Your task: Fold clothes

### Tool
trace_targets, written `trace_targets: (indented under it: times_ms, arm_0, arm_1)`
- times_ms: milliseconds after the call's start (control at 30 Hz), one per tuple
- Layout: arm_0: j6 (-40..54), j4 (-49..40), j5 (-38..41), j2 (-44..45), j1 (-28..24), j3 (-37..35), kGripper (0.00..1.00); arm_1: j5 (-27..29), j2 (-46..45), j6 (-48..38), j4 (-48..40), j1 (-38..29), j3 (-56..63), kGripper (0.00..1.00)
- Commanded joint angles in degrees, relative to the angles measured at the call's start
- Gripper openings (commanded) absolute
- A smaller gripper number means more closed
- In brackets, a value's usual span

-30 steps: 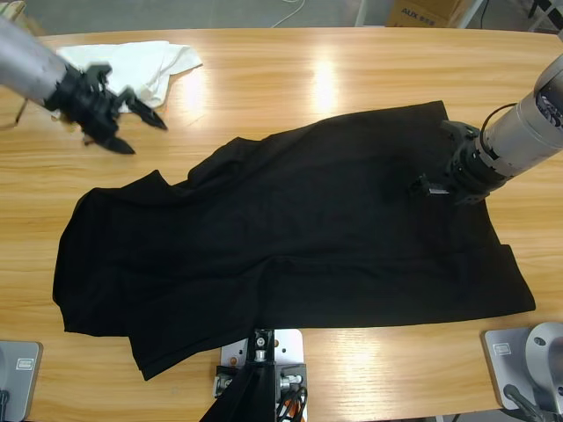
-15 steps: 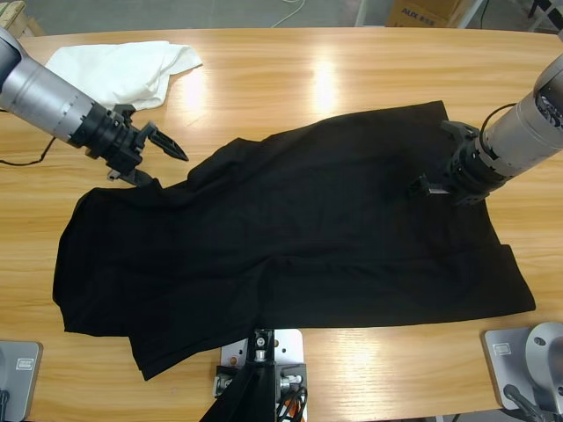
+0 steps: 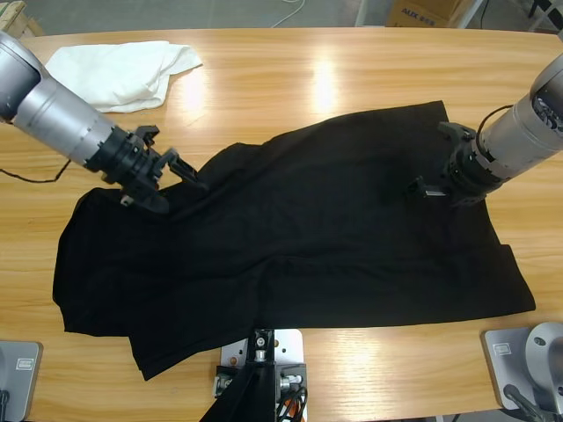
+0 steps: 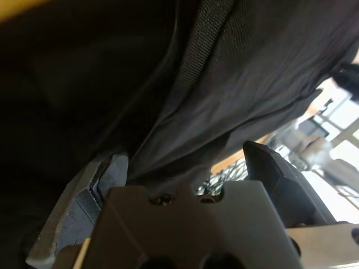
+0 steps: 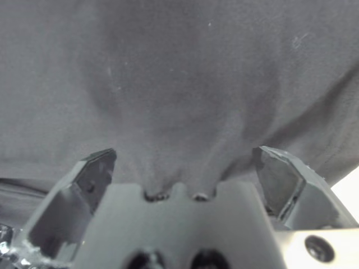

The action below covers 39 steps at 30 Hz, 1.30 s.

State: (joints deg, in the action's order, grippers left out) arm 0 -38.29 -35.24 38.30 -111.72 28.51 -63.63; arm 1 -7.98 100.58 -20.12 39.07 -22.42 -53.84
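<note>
My left gripper [image 3: 171, 176] is down at the upper-left edge of the black T-shirt [image 3: 299, 237], its two black jaws spread apart with the fabric reaching between them. Along that wrist's view, a ribbed hem of the T-shirt [image 4: 224, 73] runs away from the jaws on a slant, and folds of cloth lie beyond the body of the left gripper [image 4: 190, 185], not touching it. One jaw tip stands clear of the cloth on one side; the other is over the fabric, so the jaws are parted above the shirt and not yet closed on it.

My right gripper [image 3: 431, 180] rests on the shirt's far side, near its upper-right corner, well apart from the left one with the whole spread of cloth between them. In that wrist's view the right gripper [image 5: 182, 168] has its jaws held wide, and the T-shirt [image 5: 179, 84] fills everything ahead of them, puckering into small folds just where it meets the gripper's body. Neither jaw pinches the cloth.

The shirt lies flat but rumpled across the wooden table [image 3: 352, 70], stretching from beneath my left gripper over to beyond my right, with a loose fold running on toward the table's near edge. Behind my left arm, near the table's far corner, sits a crumpled white garment [image 3: 123, 70], apart from the shirt.
</note>
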Motion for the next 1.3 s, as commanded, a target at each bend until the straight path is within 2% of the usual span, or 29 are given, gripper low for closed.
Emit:
trace_targets:
  times_ms: [33, 200, 333, 367, 433, 533, 567, 633, 767, 867, 967, 1033, 1133, 1200, 1267, 1300]
  arm_0:
    - [-0.68, 2.58, 1.25, 3.39, 5.93, 6.45, 0.803]
    - [-3.70, 6.59, 0.39, 6.70, 10.60, 11.67, 0.803]
    - [-4.76, 6.64, -11.28, 18.81, 9.18, 8.64, 0.802]
    - [-3.19, 6.45, -12.92, 19.26, 7.91, 7.36, 0.802]
    - [8.04, 5.15, -14.22, 15.17, 4.98, 3.35, 0.875]
    - [25.25, -4.34, -15.64, 5.17, 4.71, -9.07, 0.881]
    - [28.20, -7.81, -17.09, 2.83, 4.80, -12.31, 0.882]
    - [33.81, -14.84, -21.20, -1.32, 4.89, -17.83, 0.962]
    - [40.51, -19.51, -23.15, -4.55, 6.54, -19.62, 1.000]
    - [41.16, -19.27, -23.87, -5.40, 9.48, -19.25, 1.000]
    - [40.70, -18.25, -23.54, -6.93, 10.04, -19.53, 0.990]
    - [40.75, -18.02, -23.33, -7.81, 10.07, -20.01, 0.925]
    - [40.75, -17.67, -23.29, -8.81, 10.07, -20.13, 0.891]
    - [40.52, -17.17, -23.27, -9.02, 10.11, -20.32, 0.815]
    - [40.31, -17.23, -23.27, -9.04, 10.65, -21.05, 0.554]
    - [40.31, -17.31, -23.27, -9.21, 11.01, -21.26, 0.470]
  arm_1:
    - [-0.83, 1.81, -0.88, -1.01, -1.13, 1.54, 1.000]
    - [-0.83, 2.02, -0.97, -1.33, -1.27, 1.63, 1.000]
    - [-0.83, 1.99, -0.97, -1.45, -1.34, 1.72, 1.000]
    - [-0.81, 1.97, -0.97, -1.43, -1.41, 1.72, 1.000]
    - [-0.81, 1.74, -0.97, -1.42, -1.66, 1.81, 1.000]
    - [-0.81, 1.41, -0.97, -1.36, -1.75, 1.89, 1.000]
    - [-0.81, 1.27, -0.97, -1.36, -1.75, 1.89, 1.000]
    - [-0.81, 1.30, -0.97, -1.36, -1.75, 1.96, 1.000]
    - [-0.83, 2.18, -1.01, -1.65, -1.75, 1.98, 1.000]
    - [-0.81, 2.57, -1.06, -1.89, -1.75, 1.98, 1.000]
    - [-0.83, 2.53, -1.06, -1.89, -1.75, 2.00, 1.000]
    - [-0.84, 2.37, -1.06, -1.89, -1.75, 2.07, 1.000]
    - [-0.83, 2.34, -1.15, -1.86, -1.75, 2.14, 0.998]
    - [-0.83, 2.34, -1.24, -1.84, -1.75, 2.16, 0.985]
    - [-0.84, 2.48, -1.24, -1.89, -1.75, 2.16, 0.977]
    - [-0.83, 2.53, -1.29, -1.89, -1.75, 2.14, 0.977]
